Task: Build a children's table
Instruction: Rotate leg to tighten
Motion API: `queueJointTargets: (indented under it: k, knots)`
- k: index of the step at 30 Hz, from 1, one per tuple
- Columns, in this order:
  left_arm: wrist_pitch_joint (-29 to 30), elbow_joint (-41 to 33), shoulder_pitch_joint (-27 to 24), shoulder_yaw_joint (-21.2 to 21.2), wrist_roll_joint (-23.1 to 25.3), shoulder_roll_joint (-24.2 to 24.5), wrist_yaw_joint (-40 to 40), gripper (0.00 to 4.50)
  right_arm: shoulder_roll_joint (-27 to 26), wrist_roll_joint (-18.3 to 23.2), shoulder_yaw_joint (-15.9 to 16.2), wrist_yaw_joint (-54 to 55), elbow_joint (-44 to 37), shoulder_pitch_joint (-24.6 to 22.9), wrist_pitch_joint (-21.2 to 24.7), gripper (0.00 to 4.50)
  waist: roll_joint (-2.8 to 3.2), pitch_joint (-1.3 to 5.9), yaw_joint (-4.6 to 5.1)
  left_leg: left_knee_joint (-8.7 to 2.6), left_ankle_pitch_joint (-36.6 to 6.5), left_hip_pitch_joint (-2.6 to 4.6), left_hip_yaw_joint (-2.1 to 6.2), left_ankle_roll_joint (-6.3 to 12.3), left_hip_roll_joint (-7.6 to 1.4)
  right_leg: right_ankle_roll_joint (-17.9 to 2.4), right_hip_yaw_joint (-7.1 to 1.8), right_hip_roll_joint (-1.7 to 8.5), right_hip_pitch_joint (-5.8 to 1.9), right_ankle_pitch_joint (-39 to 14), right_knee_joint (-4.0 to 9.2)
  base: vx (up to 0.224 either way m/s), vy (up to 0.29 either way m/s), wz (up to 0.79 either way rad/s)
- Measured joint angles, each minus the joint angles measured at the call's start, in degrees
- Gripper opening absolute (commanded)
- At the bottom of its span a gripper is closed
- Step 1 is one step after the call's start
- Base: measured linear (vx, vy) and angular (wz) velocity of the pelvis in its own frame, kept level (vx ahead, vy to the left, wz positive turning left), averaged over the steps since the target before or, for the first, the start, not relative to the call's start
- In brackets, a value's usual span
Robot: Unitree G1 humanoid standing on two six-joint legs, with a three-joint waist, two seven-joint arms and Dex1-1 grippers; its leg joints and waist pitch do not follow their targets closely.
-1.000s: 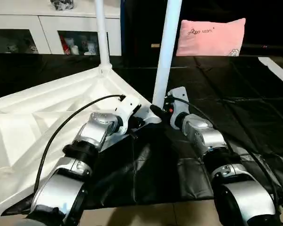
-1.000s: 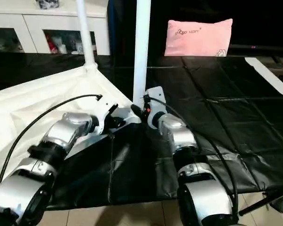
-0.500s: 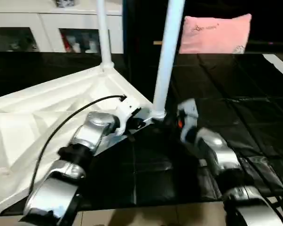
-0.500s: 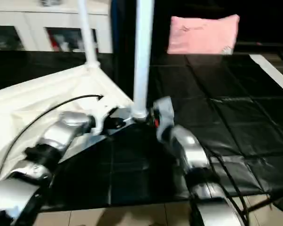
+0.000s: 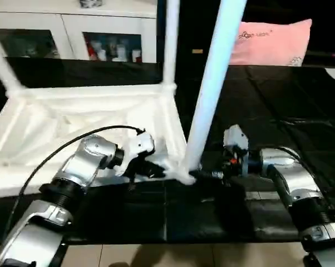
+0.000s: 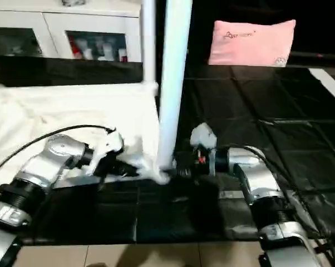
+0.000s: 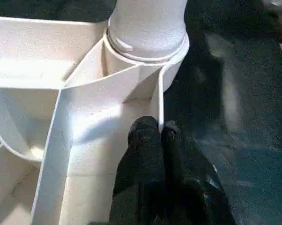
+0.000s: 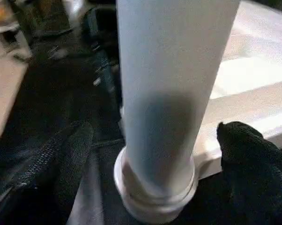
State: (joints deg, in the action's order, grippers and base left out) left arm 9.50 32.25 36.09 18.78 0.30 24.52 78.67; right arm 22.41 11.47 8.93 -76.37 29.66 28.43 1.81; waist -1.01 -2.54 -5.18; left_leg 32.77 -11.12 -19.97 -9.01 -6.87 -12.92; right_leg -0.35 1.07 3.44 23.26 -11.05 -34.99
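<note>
Mat (image 5: 279, 111): black sheet covering the floor, running far back to the cabinet (image 5: 73, 33) and the pillow (image 5: 276, 41).
Table (image 5: 73, 119): lies upside down on the left half of the mat, ribbed underside up, its long axis running left to right.
Legs: stand upright out of the corner sockets. Near leg (image 5: 212, 83) rises at the table's near right corner, tilted slightly right toward its top; far leg (image 5: 170, 41) at the far right corner; a third (image 5: 3, 69) at the far left.
Left arm (image 5: 81, 167): reaches forward and bends right, wrist turned toward the near right corner.
Left gripper (image 7: 152, 136): fingers pressed together, pinching the thin rim wall just beside the near socket.
Right arm (image 5: 290, 178): comes in from the right, forearm about level, pointing left at the near leg's foot.
Right gripper (image 8: 155, 136): fingers (image 8: 68, 154) spread wide, one on each side of the near leg, both clear of it.
</note>
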Motion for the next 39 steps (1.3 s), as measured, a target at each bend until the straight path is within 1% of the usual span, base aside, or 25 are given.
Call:
queueJointTargets:
  k: [3,4,5,7,8,9,11,13,14,15,16,18,19,20,27,32,37,39]
  knots:
    - [-0.1,-0.5,0.0,0.4,0.0,0.7,2.0,0.00,-0.4,-0.3,0.8,-1.6,1.3,0.1,-0.2,4.08,-0.16,-0.04,-0.06,0.03,0.0,-0.01,0.00,0.00,0.00,0.0,0.00,0.01,0.00,0.0,-0.02,0.000,0.000,0.00]
    - [-0.1,-0.8,0.0,0.7,-0.1,1.1,2.5,0.00,-0.6,-0.4,1.0,-1.7,2.3,0.5,-0.3,3.79,-0.20,-0.03,-0.05,0.03,0.0,-0.01,0.00,0.00,0.00,0.0,0.00,0.01,0.00,0.0,-0.02,0.000,0.000,0.00]
    - [-0.1,-1.4,0.0,1.2,-0.1,1.5,3.2,0.00,-0.8,-0.6,1.0,-1.8,3.3,1.0,-0.3,3.70,-0.24,-0.04,-0.07,0.04,0.0,-0.02,0.00,0.00,0.00,0.0,0.00,0.01,0.00,0.0,-0.02,0.000,0.000,0.00]
    - [-0.1,-2.1,-0.1,1.7,-0.1,1.9,4.1,0.00,-1.0,-0.6,1.1,-2.4,4.2,1.5,-0.2,3.69,-0.31,-0.08,-0.17,0.04,0.0,-0.03,0.00,0.00,0.00,0.0,0.00,0.01,0.01,0.0,-0.02,0.000,0.000,0.00]
    - [-0.1,-2.2,-0.1,1.9,-0.1,2.0,4.4,0.00,-1.0,-0.6,1.3,-3.0,4.4,1.8,-0.1,3.52,-0.34,-0.09,-0.24,0.04,0.0,-0.03,0.00,0.01,0.00,0.0,0.00,0.01,0.01,0.0,-0.02,0.000,0.000,0.00]
    - [-0.1,-2.2,-0.1,2.0,-0.1,2.0,4.9,0.00,-1.0,-0.5,1.7,-3.7,4.4,2.1,-0.1,3.52,-0.41,-0.09,-0.30,0.04,0.0,-0.03,0.00,0.01,0.00,0.0,0.01,0.01,0.01,0.0,-0.02,0.000,0.000,0.00]
    - [-0.2,-2.3,-0.1,2.2,-0.1,2.0,5.0,0.00,-1.0,-0.2,2.0,-4.6,4.5,2.6,-0.1,3.24,-0.50,-0.09,-0.44,0.05,0.0,-0.03,0.00,0.01,0.00,0.0,0.01,0.02,0.01,0.0,-0.02,0.000,0.000,0.00]
    - [-0.2,-2.4,-0.1,2.3,-0.1,1.9,5.0,0.00,-1.1,-0.1,2.3,-5.3,4.5,2.7,-0.1,3.19,-0.57,-0.07,-0.58,0.07,0.0,-0.03,0.00,0.01,0.00,0.0,0.01,0.02,0.01,0.0,-0.04,0.000,0.000,0.00]
    - [-0.2,-2.4,-0.1,2.3,-0.1,1.9,5.0,0.00,-1.2,-0.1,2.3,-5.4,4.6,2.7,-0.1,3.08,-0.59,-0.08,-0.61,0.08,0.0,-0.03,0.00,0.01,0.00,0.0,0.00,0.02,0.01,0.0,-0.05,0.000,0.000,0.00]
    - [-0.2,-2.4,-0.1,2.4,-0.1,1.8,5.0,0.00,-1.4,-0.1,2.3,-5.4,4.7,2.7,-0.1,3.08,-0.59,-0.08,-0.61,0.08,0.0,-0.03,0.00,0.01,0.00,0.0,0.00,0.02,0.01,0.0,-0.05,0.000,0.000,0.00]
    - [-0.2,-2.4,-0.1,2.4,-0.1,1.8,5.0,0.00,-1.5,-0.1,2.3,-5.5,4.9,2.7,-0.1,2.92,-0.60,-0.08,-0.61,0.08,0.0,-0.03,0.00,0.02,0.00,0.0,0.00,0.02,0.01,0.0,-0.06,0.000,0.000,0.00]
    - [-0.2,-2.4,-0.1,2.4,-0.1,1.8,5.0,0.00,-1.5,-0.1,2.4,-6.1,5.0,2.7,-0.1,2.79,-0.60,-0.08,-0.65,0.09,0.1,-0.03,0.00,0.10,0.00,0.0,0.01,0.02,0.01,0.0,-0.06,0.000,0.000,0.00]
    - [-0.2,-2.4,-0.1,2.4,-0.1,1.8,5.0,0.00,-1.5,0.0,2.4,-6.3,5.0,2.7,0.0,2.58,-0.60,-0.08,-0.65,0.09,0.1,-0.03,0.00,0.17,0.00,0.0,0.01,0.02,0.01,0.0,-0.06,0.000,0.000,0.00]
    - [-0.2,-2.4,-0.1,2.4,-0.1,1.8,5.0,0.00,-1.5,0.0,2.4,-6.5,5.0,2.7,0.1,2.58,-0.60,-0.07,-0.65,0.09,0.1,-0.03,0.00,0.22,0.00,0.0,0.01,0.02,0.01,0.0,-0.06,0.000,0.000,0.00]
    - [-0.2,-2.4,-0.1,2.5,-0.1,1.8,5.0,0.00,-1.5,0.1,2.7,-6.7,5.1,2.7,0.3,2.07,-0.65,-0.07,-0.67,0.12,0.1,-0.03,0.00,0.22,0.00,0.0,0.00,0.03,0.01,0.0,-0.10,0.000,0.000,0.00]
    - [-0.2,-2.4,-0.1,2.5,-0.1,1.8,5.0,0.00,-1.5,0.1,2.7,-6.8,5.3,2.7,0.5,1.99,-0.67,-0.06,-0.71,0.18,0.1,-0.03,0.00,0.21,0.00,0.0,0.00,0.03,0.01,0.0,-0.16,0.000,0.000,0.00]
    - [0.3,-2.8,-0.3,2.4,-0.6,1.6,5.0,0.00,-1.6,0.7,2.6,-6.8,4.5,2.4,3.1,1.96,-0.67,-0.06,-0.72,0.23,0.1,-0.01,0.00,0.20,0.00,0.0,0.00,0.03,0.00,0.0,-0.23,0.000,0.000,0.00]
    - [1.1,-2.8,-0.4,2.1,-0.7,1.3,4.6,0.00,-2.6,1.4,1.8,-5.6,4.0,1.5,4.3,1.96,-0.67,-0.05,-0.74,0.25,0.1,0.01,0.00,0.20,-0.01,0.0,-0.01,0.03,0.00,0.0,-0.28,0.000,0.000,0.00]
